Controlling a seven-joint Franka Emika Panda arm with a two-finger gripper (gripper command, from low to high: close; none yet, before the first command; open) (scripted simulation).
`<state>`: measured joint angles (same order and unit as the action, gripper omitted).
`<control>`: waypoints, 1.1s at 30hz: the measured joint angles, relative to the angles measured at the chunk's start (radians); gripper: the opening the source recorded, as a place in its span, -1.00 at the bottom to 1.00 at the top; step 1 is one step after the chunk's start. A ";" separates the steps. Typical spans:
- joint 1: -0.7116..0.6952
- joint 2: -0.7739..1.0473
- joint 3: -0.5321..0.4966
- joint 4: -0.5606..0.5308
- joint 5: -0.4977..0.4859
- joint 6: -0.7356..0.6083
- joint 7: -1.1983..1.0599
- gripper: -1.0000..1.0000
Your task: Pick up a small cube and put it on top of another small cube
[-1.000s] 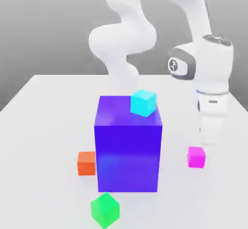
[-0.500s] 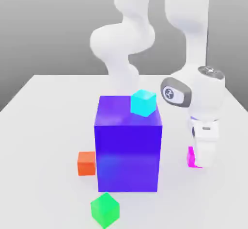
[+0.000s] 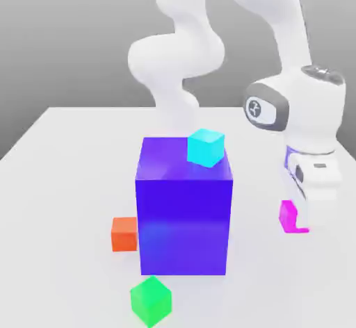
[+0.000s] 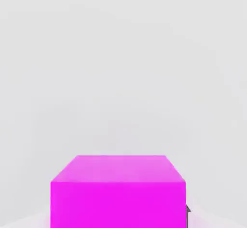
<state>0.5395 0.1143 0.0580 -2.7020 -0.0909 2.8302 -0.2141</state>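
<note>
Now gripper clamped shut on magenta cube, near table's edge on exterior view's right, cube apparently just off surface. Grip from above, likely to keep cube level for stacking. Cyan cube sat on blue-violet block at table's middle; orange-red cube beside block; green cube near front edge. Any could serve as base; which, unclear.
</note>
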 joint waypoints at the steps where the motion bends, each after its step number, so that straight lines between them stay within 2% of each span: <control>1: -0.010 0.013 -0.005 0.021 -0.011 -0.007 -0.034 -1.00; 30: -0.305 0.310 -0.132 0.627 -0.371 -0.249 -1.036 -1.00; 33: -0.353 0.258 -0.128 0.579 -0.354 -0.258 -1.137 -1.00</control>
<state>0.1861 0.3723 -0.0695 -2.1229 -0.4448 2.5721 -1.3509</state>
